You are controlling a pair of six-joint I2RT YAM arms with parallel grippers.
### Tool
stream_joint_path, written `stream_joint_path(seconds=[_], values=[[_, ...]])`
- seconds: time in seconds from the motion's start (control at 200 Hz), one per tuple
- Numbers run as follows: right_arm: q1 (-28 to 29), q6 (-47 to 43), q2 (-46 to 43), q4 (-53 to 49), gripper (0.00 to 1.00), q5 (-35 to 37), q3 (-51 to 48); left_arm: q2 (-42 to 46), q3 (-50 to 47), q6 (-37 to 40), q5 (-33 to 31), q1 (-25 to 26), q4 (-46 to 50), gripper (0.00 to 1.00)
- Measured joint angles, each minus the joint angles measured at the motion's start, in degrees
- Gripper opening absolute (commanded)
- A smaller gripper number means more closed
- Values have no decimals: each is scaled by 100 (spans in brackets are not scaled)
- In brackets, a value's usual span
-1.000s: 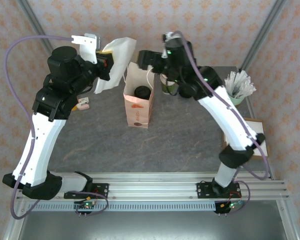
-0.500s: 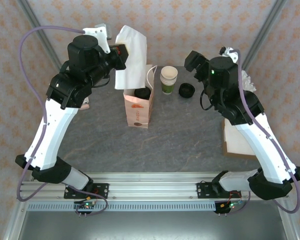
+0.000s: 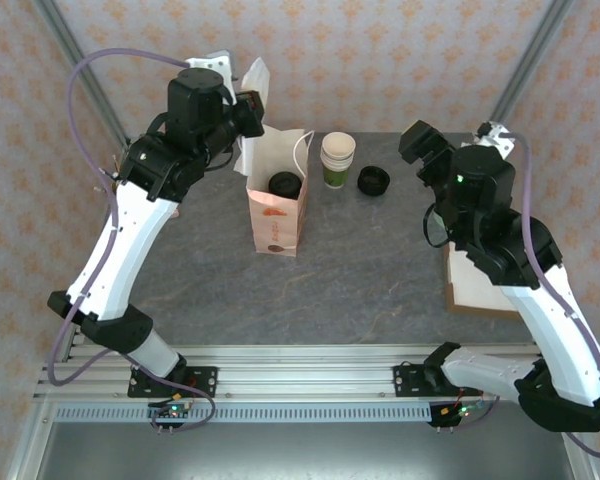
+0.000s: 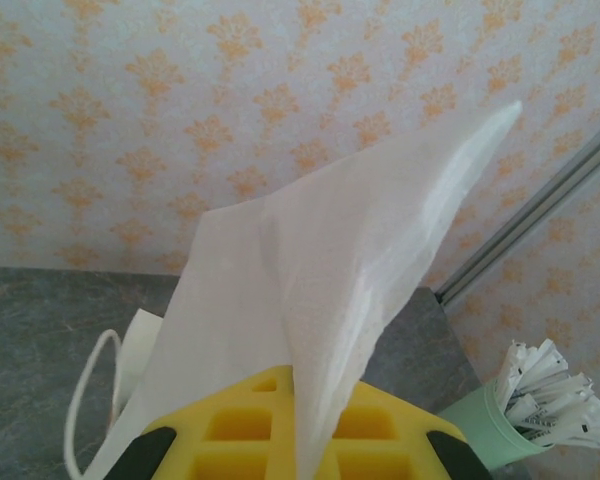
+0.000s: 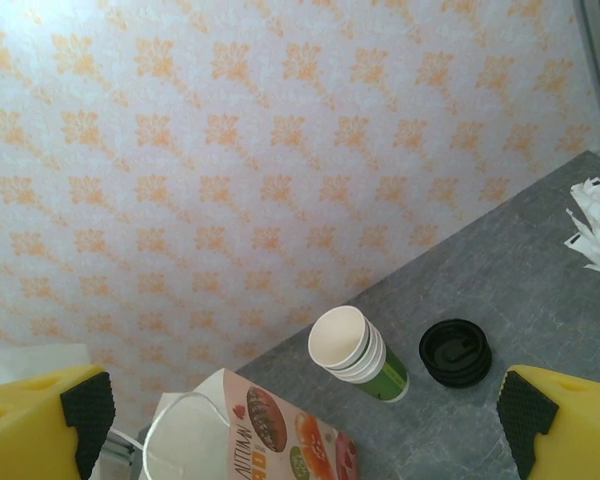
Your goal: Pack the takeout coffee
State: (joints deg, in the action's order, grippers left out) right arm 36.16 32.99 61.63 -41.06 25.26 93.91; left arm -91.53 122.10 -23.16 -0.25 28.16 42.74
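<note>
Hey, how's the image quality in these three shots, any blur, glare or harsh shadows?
Top external: even, soft light, sharp, faint shadows beside the paper bag. Left wrist: the white napkin near the lens is bright and a little soft. Right wrist: crisp on the stacked cups and black lid; its yellow fingers at the corners look slightly soft.

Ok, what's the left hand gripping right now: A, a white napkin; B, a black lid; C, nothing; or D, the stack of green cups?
A: the left hand is shut on a white napkin, which sticks up out of its grip in the left wrist view.
</note>
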Motion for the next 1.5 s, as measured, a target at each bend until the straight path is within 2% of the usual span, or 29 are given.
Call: stream_joint_path(seconds=[0.22, 0.601, 0.741, 0.856, 1.046, 1.281, 1.501], values=[[0, 0, 111, -11, 100, 28, -9, -166, -511, 0, 223, -2, -129, 0], [0, 0, 321, -98, 100, 24, -11, -203, -675, -83, 442, 24, -404, 0], [0, 0, 365, -122, 100, 24, -11, -118, -1318, 297, 507, 15, -748, 0], [0, -2, 374, -160, 100, 24, -9, -120, -1617, 527, 717, -181, -765, 0], [0, -109, 387, -321, 100, -61, -15, -120, -1626, 750, 1377, -649, -743, 0], [0, 11, -219, -313, 100, 175, -874, -238, -1532, 1010, 1915, -643, -485, 0], [-13, 157, -404, -313, 100, 376, -940, -614, -1521, 1027, 1956, -599, -302, 0]])
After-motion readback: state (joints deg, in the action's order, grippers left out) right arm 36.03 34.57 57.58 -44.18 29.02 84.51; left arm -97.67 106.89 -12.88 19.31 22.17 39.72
